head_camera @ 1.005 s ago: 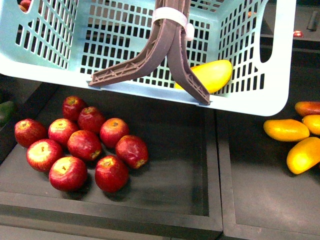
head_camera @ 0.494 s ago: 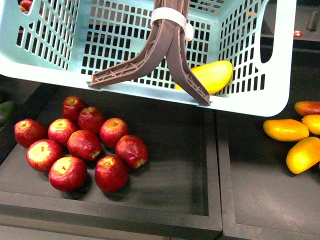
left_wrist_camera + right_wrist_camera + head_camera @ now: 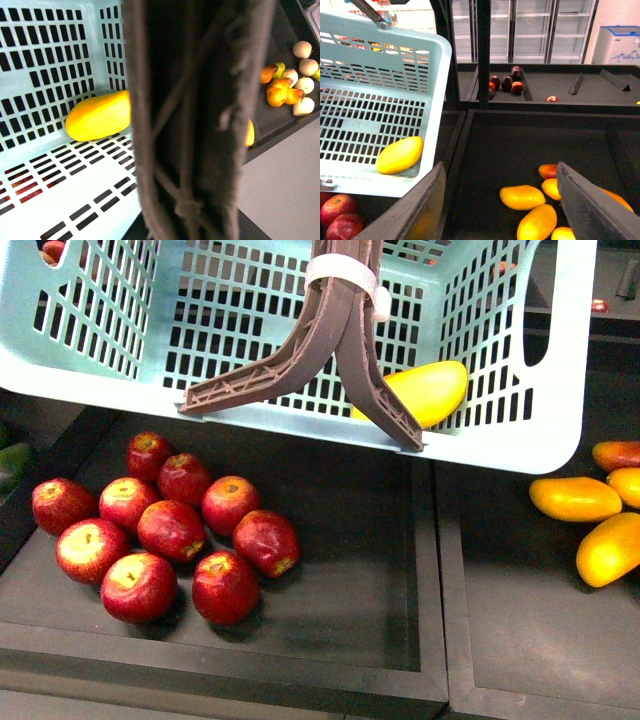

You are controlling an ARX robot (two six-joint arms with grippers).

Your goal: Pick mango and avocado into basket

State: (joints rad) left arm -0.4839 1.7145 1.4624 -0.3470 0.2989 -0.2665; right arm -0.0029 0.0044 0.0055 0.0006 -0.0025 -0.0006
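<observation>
The teal basket [image 3: 500,430] hangs tilted above the bins, held by its brown handles [image 3: 340,340], which are zip-tied together. My left gripper is shut on those handles [image 3: 200,125], which fill its wrist view and hide its fingers. One mango [image 3: 425,390] lies in the basket's low corner, also seen in the left wrist view [image 3: 97,115] and the right wrist view [image 3: 400,155]. A dark green fruit [image 3: 12,465], avocado-like, shows only at the left edge. My right gripper [image 3: 500,200] is open and empty above the loose mangoes [image 3: 522,196], to the right of the basket [image 3: 380,65].
Several red apples [image 3: 170,530] lie in the bin under the basket. More mangoes [image 3: 575,498] lie in the right bin, past a raised divider [image 3: 440,570]. Pears and pale round fruit [image 3: 290,85] fill a further bin. Dark red apples [image 3: 505,82] sit in a back bin.
The whole front view has shifted a few pixels to the right. The basket stays held and the mango stays in its corner.
</observation>
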